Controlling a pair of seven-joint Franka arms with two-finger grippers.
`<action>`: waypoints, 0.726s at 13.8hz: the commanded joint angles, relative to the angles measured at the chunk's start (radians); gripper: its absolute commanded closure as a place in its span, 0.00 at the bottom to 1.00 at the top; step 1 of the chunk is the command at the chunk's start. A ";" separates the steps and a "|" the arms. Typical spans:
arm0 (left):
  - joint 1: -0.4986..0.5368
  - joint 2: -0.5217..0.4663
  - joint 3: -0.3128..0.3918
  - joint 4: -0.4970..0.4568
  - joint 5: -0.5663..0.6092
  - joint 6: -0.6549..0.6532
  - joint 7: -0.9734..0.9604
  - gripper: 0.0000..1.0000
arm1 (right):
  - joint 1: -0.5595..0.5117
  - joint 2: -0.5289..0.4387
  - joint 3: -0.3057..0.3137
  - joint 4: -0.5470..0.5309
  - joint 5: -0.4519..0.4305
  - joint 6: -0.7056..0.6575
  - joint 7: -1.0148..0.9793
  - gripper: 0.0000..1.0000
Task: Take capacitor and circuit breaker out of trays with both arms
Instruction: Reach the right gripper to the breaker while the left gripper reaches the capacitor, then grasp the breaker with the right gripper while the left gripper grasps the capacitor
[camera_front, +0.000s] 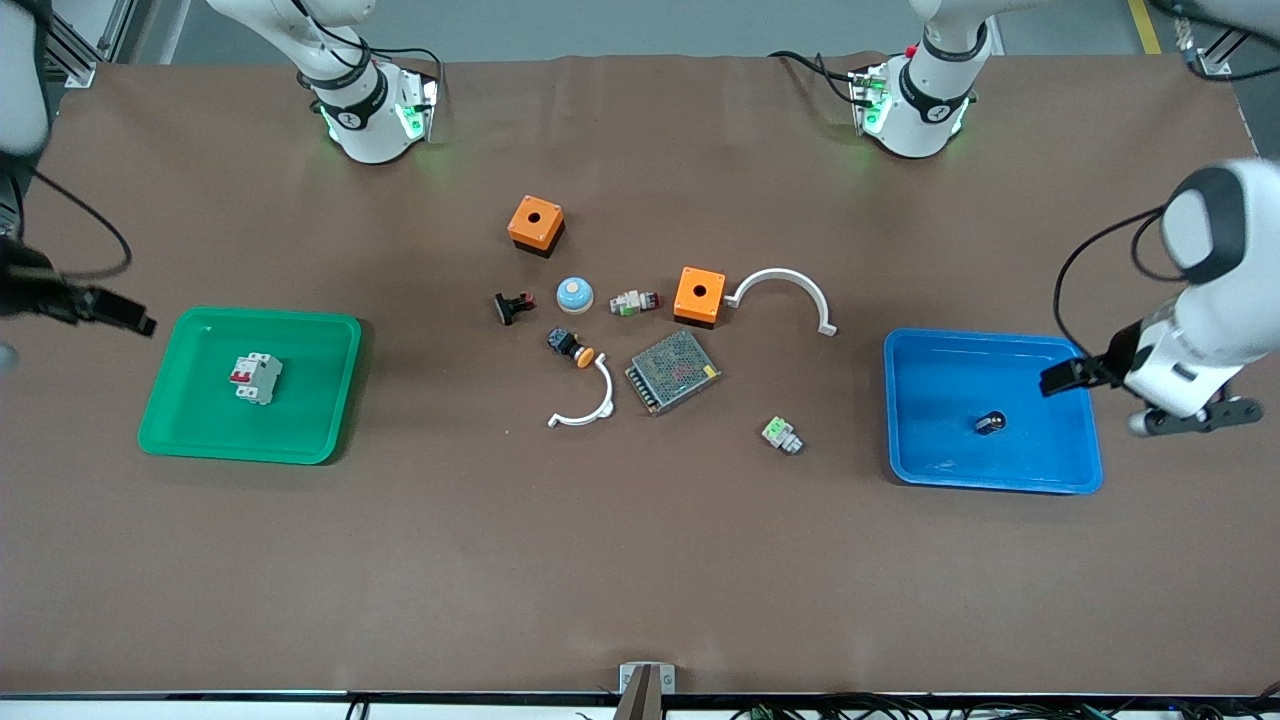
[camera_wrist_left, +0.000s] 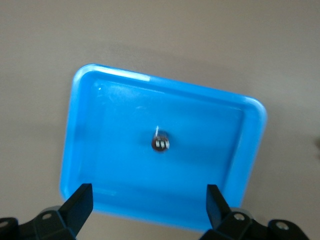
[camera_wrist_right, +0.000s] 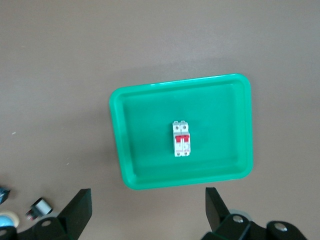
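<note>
your right gripper (camera_front: 140, 322) hangs in the air at the right arm's end of the table, just off the outer edge of the green tray (camera_front: 190, 420). in the right wrist view its fingers (camera_wrist_right: 80, 207) stand wide apart with nothing between them, and the green tray (camera_wrist_right: 240, 125) shows whole below them. the breaker (camera_front: 257, 378) lies flat in the green tray, about mid-floor, red levers (camera_wrist_right: 182, 139) facing up; it touches no wall of the tray.

take the grey mesh power supply (camera_front: 673, 371) as your landmark in the loose parts at mid-table. a white curved clip (camera_front: 585, 405) lies just beside it toward the right arm's end, and a black-blue button with orange cap (camera_front: 570, 346) sits near that. an orange box (camera_front: 699, 296) stands farther from the front camera than the power supply, close to it. a white-and-green connector (camera_front: 781, 435) lies nearer the front camera, toward the left arm's end.

the blue tray (camera_front: 930, 470) sits well apart from the power supply at the left arm's end. the capacitor (camera_front: 990, 423) lies on its side on the tray floor, clear of the walls; you see it in the left wrist view too (camera_wrist_left: 160, 142). your left gripper (camera_front: 1058, 377) hovers over the tray's outer rim, its fingers (camera_wrist_left: 80, 202) spread wide and empty.
</note>
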 joint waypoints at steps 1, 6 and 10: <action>0.001 0.100 -0.006 -0.020 0.015 0.138 -0.011 0.01 | -0.024 0.033 0.010 -0.046 -0.021 0.089 -0.024 0.00; -0.002 0.215 -0.006 -0.018 0.015 0.201 -0.010 0.07 | -0.073 0.034 0.010 -0.383 -0.018 0.512 -0.108 0.00; 0.000 0.246 -0.004 -0.024 0.016 0.200 -0.007 0.21 | -0.076 0.117 0.010 -0.556 -0.018 0.817 -0.113 0.00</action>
